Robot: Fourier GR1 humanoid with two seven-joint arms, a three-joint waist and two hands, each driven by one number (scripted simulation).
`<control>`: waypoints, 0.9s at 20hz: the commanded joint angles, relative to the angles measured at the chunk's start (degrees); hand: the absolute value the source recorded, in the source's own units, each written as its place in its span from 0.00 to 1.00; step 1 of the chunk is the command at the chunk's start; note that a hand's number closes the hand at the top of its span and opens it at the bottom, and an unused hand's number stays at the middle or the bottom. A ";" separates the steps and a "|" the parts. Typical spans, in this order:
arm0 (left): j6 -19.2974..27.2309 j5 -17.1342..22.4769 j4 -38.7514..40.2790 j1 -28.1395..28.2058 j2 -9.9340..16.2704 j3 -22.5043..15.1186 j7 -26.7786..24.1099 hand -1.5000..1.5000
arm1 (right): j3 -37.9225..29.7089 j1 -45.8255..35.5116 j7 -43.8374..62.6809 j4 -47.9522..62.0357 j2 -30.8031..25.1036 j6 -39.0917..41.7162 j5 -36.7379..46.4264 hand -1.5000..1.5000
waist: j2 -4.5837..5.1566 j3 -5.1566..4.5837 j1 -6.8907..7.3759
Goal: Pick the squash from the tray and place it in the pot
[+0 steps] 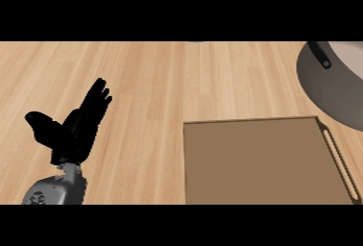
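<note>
A light wooden surface (177, 81) with straight grain fills the head view; nothing of the room beyond it shows. At about four o'clock lies a brown rectangular tray (255, 163) with a slotted handle along its right rim, running off the lower edge. At about two o'clock, cut by the right edge, stands a grey pot (333, 86) with a dark handle on its rim. The squash cannot be seen on the tray, in the visible part of the pot or elsewhere on the surface, so its place relative to the hand cannot be told. The left hand (74, 127) rests at about eight o'clock, fingers straight and pointing up, thumb spread, holding nothing, well apart from the tray.
</note>
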 commanded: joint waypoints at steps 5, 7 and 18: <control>-0.55 -0.17 2.14 -0.11 -0.29 0.11 -2.10 0.50 | -7.35 -5.19 -0.60 12.52 3.92 -6.14 -6.52 0.00 | 0.41 0.05 0.76; -1.76 1.63 1.96 -0.67 0.77 1.64 -1.35 0.50 | -10.19 -5.34 -4.11 13.36 0.90 -6.13 -9.28 0.00 | 0.26 0.05 0.32; -0.71 1.05 -1.75 1.47 0.11 0.70 0.71 0.50 | -19.87 -2.28 -15.94 9.86 -3.07 -24.78 -17.00 0.00 | -0.23 0.02 -0.48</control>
